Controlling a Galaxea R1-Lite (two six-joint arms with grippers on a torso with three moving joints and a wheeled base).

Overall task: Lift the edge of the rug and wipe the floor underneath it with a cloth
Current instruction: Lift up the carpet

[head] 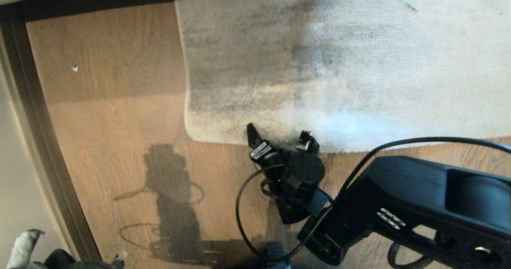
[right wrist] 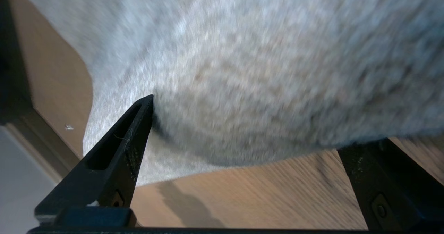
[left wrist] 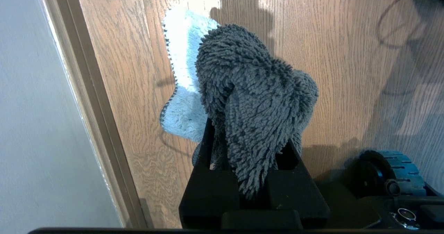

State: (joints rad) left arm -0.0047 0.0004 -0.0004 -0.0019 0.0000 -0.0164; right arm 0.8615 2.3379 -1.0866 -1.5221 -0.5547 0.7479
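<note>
So the right gripper (head: 279,139) is sitting spread wide right at the rug edge (head: 239,139), one finger (right wrist: 137,123) touching the pile, while the left gripper (left wrist: 249,164) is clamping the cloth (left wrist: 253,98) above the floor (left wrist: 347,70).

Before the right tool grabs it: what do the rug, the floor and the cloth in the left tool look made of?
Mottled grey rug: soft short-pile textile, matte, fuzzy nap. Brown floor: wood-grain planks, perhaps laminate, slight sheen. Dark grey cloth: shaggy looped strands, likely microfibre chenille, with a pale blue terry side.
</note>
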